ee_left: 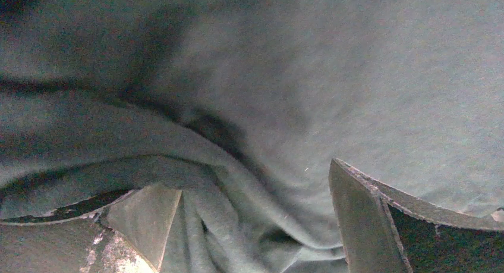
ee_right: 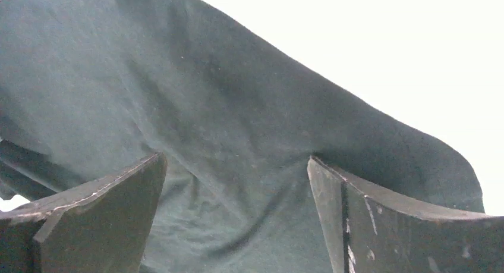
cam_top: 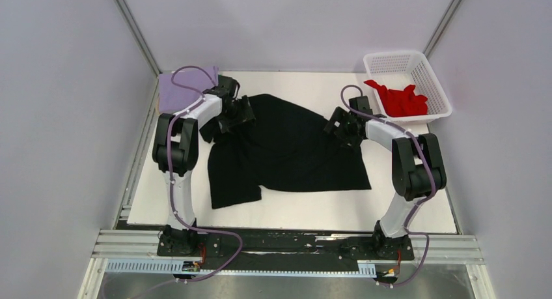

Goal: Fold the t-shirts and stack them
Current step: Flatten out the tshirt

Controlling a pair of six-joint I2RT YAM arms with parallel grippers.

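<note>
Jaws spread wide on left gripper [cam_top: 239,114], nothing held, over far-left edge of black t-shirt [cam_top: 286,157]. Right gripper [cam_top: 340,125] likewise wide open and empty, at the shirt's far-right edge. Shirt lies rumpled mid-desk [cam_top: 403,209]. Lilac t-shirt [cam_top: 174,90] at far-left corner; red t-shirt [cam_top: 400,98] in white basket [cam_top: 394,63], far right.

Left arm [cam_top: 177,157] and right arm [cam_top: 411,165]: white and black link housings, purple cables [cam_top: 171,195], scuffed dark fingers [ee_left: 362,219].
</note>
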